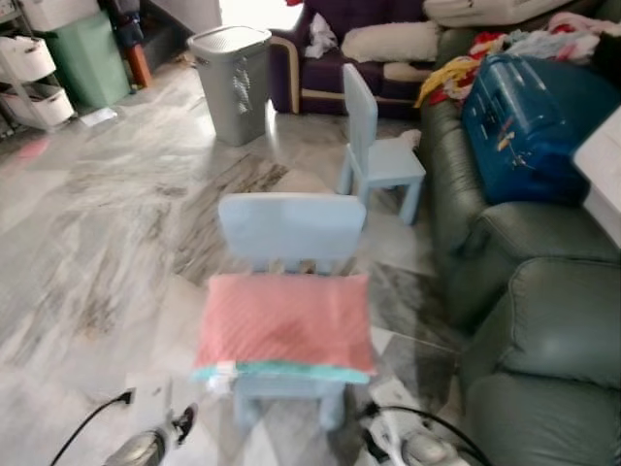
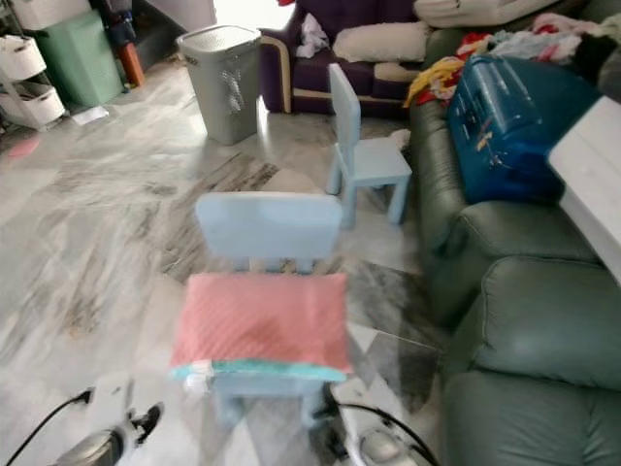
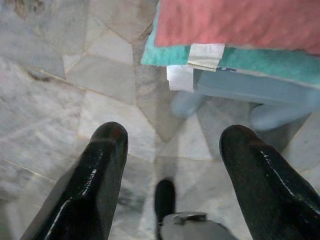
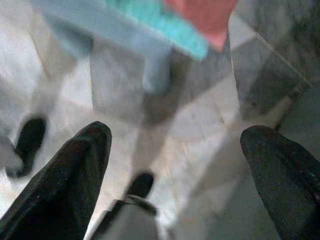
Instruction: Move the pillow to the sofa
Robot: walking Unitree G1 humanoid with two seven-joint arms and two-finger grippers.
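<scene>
Lower centre: pillow [image 1: 284, 325] flat on small blue chair [image 1: 291, 233]; chair back stands behind it, top and front edge open.
Right side: green sofa [image 1: 543, 330] just beside the chair; narrow floor gap between.
Upper right: blue suitcase [image 1: 529, 116] and clothes occupy the far sofa cushions.
Centre: second blue chair [image 1: 378, 155] beyond.
Upper centre: grey hamper [image 1: 233, 83].
Left: bare marble floor [image 1: 87, 243], open.

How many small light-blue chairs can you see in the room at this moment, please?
2. The nearer chair stands on the floor directly before the robot, with the pink pillow lying on its seat. The farther chair stands beyond it, beside the green sofa. Others may be out of frame.
</scene>
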